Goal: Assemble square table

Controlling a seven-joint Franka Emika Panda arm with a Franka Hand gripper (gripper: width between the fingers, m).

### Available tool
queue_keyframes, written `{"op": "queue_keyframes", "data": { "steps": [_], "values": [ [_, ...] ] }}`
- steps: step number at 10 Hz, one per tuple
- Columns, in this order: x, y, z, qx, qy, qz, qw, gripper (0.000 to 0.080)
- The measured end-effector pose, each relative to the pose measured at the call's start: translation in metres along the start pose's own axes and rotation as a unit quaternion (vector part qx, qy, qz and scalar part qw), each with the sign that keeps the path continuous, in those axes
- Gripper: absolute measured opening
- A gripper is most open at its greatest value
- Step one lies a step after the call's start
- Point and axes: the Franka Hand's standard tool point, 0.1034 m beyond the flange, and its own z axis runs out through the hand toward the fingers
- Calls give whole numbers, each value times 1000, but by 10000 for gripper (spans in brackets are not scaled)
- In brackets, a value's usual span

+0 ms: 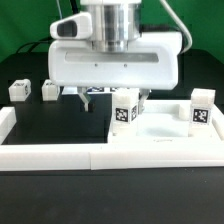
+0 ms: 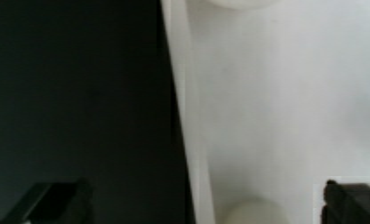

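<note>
The white square tabletop [image 1: 160, 135] lies flat on the black table at the exterior view's right. In the wrist view its surface [image 2: 280, 110] fills one side, with a straight edge against the dark table. One tagged white leg [image 1: 125, 108] stands at its near-left corner, and another [image 1: 203, 108] stands at its right. Two more legs [image 1: 18, 90] [image 1: 50, 90] lie at the far left. My gripper [image 1: 110, 98] hangs low over the tabletop's left edge. In the wrist view the gripper [image 2: 205, 205] is open wide and empty, its dark fingertips [image 2: 54, 200] straddling that edge.
The long low white border wall [image 1: 90, 157] runs along the front and up the left side [image 1: 5, 120]. A green backdrop stands behind. The black table surface [image 1: 60, 120] lies between the left legs and the tabletop.
</note>
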Motion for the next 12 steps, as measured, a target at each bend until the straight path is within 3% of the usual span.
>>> {"op": "queue_keyframes", "data": {
  "steps": [2, 5, 6, 7, 8, 9, 10, 11, 12],
  "values": [
    [-4, -4, 12, -4, 1, 3, 1000, 649],
    [-1, -7, 15, -6, 15, 10, 1000, 649],
    [-1, -7, 15, -6, 15, 10, 1000, 558],
    [-1, -7, 15, -6, 15, 10, 1000, 558],
    [-1, -7, 15, -6, 15, 10, 1000, 383],
    [-1, -6, 15, -6, 15, 10, 1000, 383],
    [-1, -5, 15, -6, 16, 11, 1000, 184],
    [1, -1, 14, -9, 17, 10, 1000, 81],
    [1, 0, 14, -10, 17, 10, 1000, 79]
  ]
}}
